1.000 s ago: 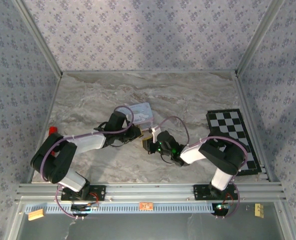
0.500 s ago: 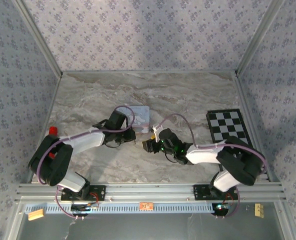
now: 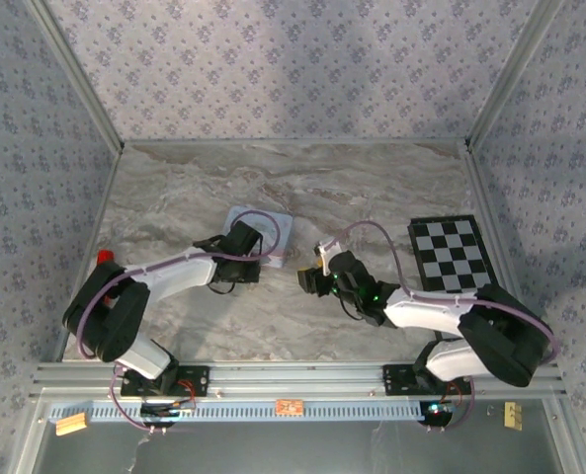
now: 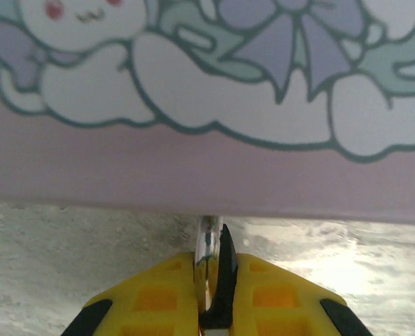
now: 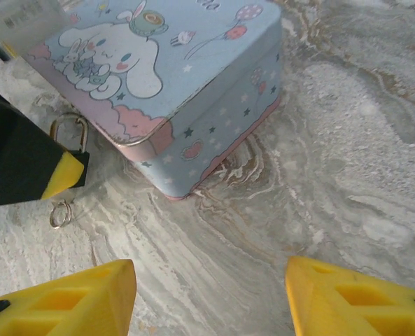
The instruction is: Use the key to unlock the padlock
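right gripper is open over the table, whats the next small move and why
Probably ease the right gripper away from what looks like the key's ring. Its jaws stand open and empty, while the left gripper is shut on the padlock, so the lock is held without it.

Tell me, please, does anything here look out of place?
Nothing plainly: the small metal ring looks like the key's, close to the left gripper, which is shut on the padlock. The open right gripper holds nothing.
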Robot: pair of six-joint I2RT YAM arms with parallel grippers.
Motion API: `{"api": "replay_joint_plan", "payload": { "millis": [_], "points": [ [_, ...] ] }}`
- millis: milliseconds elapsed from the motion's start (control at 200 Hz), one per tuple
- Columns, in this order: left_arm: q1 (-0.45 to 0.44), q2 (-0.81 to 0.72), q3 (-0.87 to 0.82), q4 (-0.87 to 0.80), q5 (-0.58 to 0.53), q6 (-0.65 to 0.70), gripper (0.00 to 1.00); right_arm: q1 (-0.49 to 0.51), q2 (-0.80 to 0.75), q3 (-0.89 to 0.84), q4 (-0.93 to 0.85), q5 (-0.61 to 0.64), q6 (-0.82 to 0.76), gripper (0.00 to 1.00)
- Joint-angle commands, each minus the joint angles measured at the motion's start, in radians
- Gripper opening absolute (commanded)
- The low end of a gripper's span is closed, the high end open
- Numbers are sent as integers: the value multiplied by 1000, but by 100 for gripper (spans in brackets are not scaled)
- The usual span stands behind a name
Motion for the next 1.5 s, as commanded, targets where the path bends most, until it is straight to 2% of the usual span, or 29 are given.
{"api": "replay_joint_plan", "payload": {
  "millis": [0, 185, 545, 665, 690, 735, 905, 1064, 1119, 1179, 1269, 1364, 1494],
  "points": [
    [-6, 53, 19, -45, -73, 30, 0, -19, -50, -15, -30, 25, -18, 60],
    [-25, 120, 31, -42, -108, 8, 0, -49, -108, -40, -34, 8, -9, 61],
    [-83, 126, 91, -66, -124, 1, 3, -69, -117, -45, -35, -3, 8, 61],
    [-86, 115, 92, -55, -83, 5, 11, -71, -116, -44, -35, -7, 11, 61],
    [-86, 106, 86, -43, -57, 12, 20, -71, -116, -43, -35, -7, 11, 61],
    [-86, 85, 73, -21, -29, 12, 29, -73, -117, -43, -38, -10, 12, 61],
    [-74, 0, 50, 1, 9, 7, 39, -83, -117, -46, -30, -20, 31, 61],
    [-28, -142, 1, 29, 44, 14, 48, -100, -116, -60, 4, -40, 64, 61],
    [-18, -213, -18, 25, 4, 13, 49, -107, -116, -63, 10, -50, 71, 60],
    [0, -304, -49, 17, -66, -16, 56, -112, -117, -62, 15, -61, 77, 58],
    [74, -408, -95, 31, -46, -49, 60, -113, -116, -64, 26, -67, 80, 58],
    [157, -433, -93, 23, -18, -41, 63, -111, -106, -63, 35, -70, 88, 58],
    [264, -369, -47, 38, 71, -24, 65, -98, -74, -55, 70, -92, 122, 58]
  ]
}}
